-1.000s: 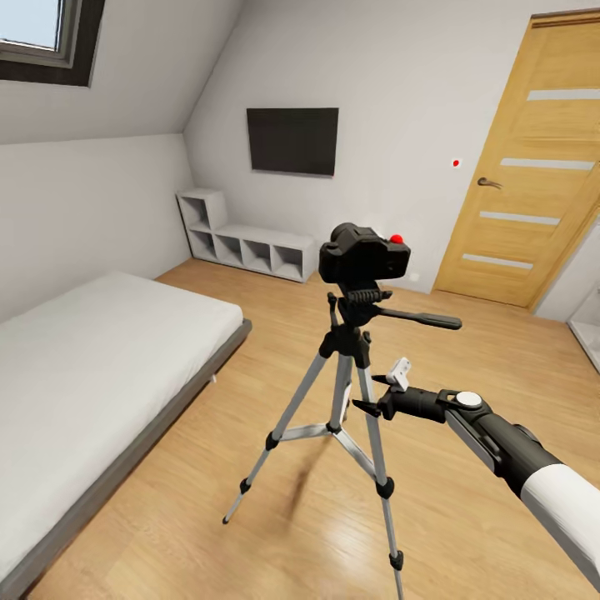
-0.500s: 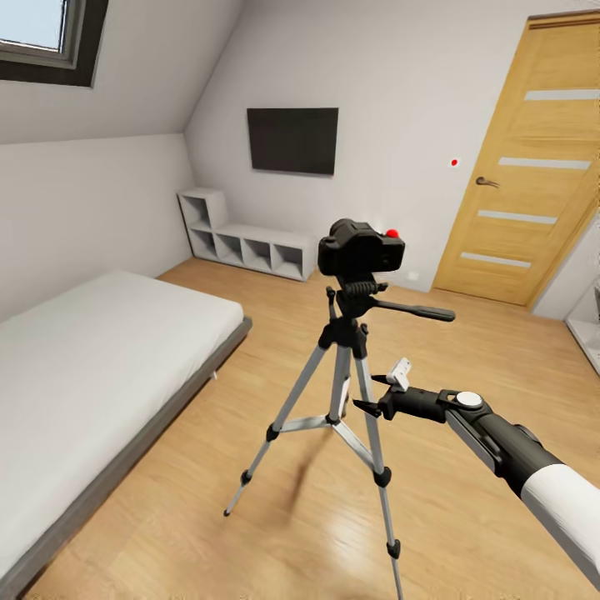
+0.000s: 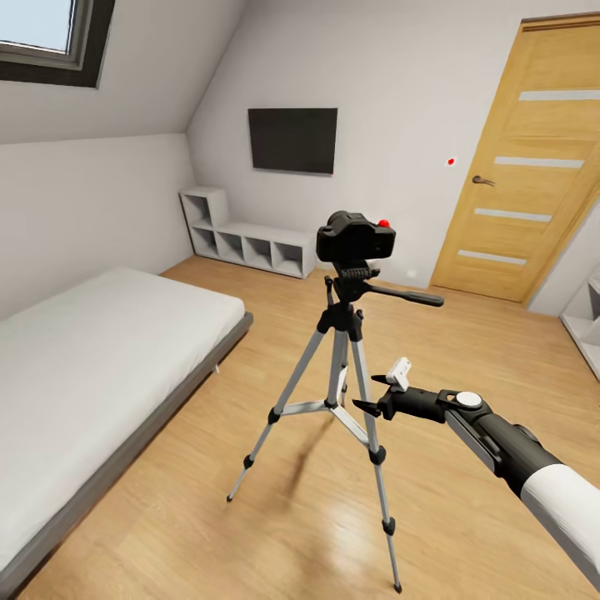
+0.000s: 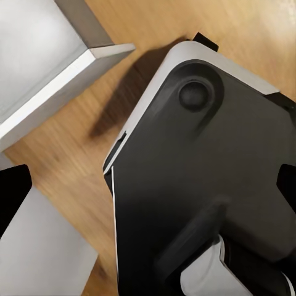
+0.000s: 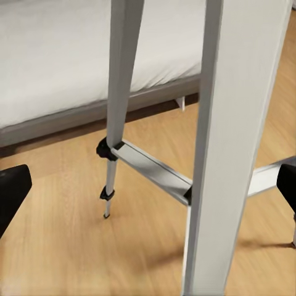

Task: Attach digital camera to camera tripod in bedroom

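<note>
Obstacles: camera tripod (image 3: 342, 392) legs centre, bed (image 3: 92, 367) left. Free: bare wood floor (image 3: 467, 333) right and far.

The bed (image 3: 92, 350) runs off the head view's left and bottom edges, so its full length stays unseen. The skylight (image 3: 50, 37) is cropped at the top left corner, and the wooden door (image 3: 525, 167) loses its upper right side to the frame. The white shelf (image 3: 583, 321) at the far right is barely a sliver. The right arm (image 3: 533, 467) leaves the picture at the bottom right. In the right wrist view, the camera tripod's (image 5: 228, 142) near leg looms blurred, both ends cut off.
</note>
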